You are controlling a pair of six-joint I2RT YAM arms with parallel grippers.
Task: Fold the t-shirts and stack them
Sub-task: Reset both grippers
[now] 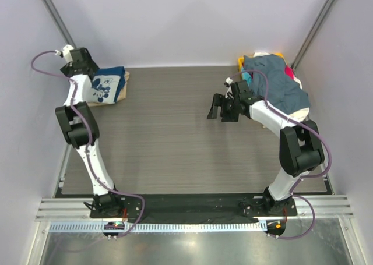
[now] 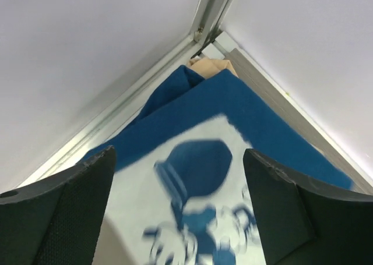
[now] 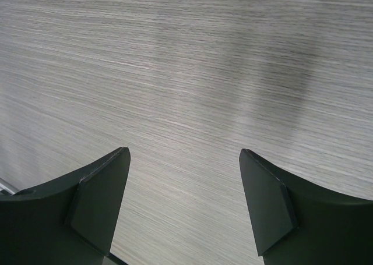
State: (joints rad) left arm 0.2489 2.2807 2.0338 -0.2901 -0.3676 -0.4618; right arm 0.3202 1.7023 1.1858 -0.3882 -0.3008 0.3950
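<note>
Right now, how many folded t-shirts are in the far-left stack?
2: the navy printed tee on top, the tan tee directly under it, peeking out at the edge. Others could be hidden beneath.

The grey table carries folded tees far left, heaped tees far right.

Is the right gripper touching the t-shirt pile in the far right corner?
Apart. The top view shows the right gripper over bare table, short of the t-shirt pile; its wrist view shows only table between the fingers.

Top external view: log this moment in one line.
left gripper open above folded navy cartoon-print tee on tan tee | right gripper open over table | unfolded pile, slate-blue tee topmost
</note>
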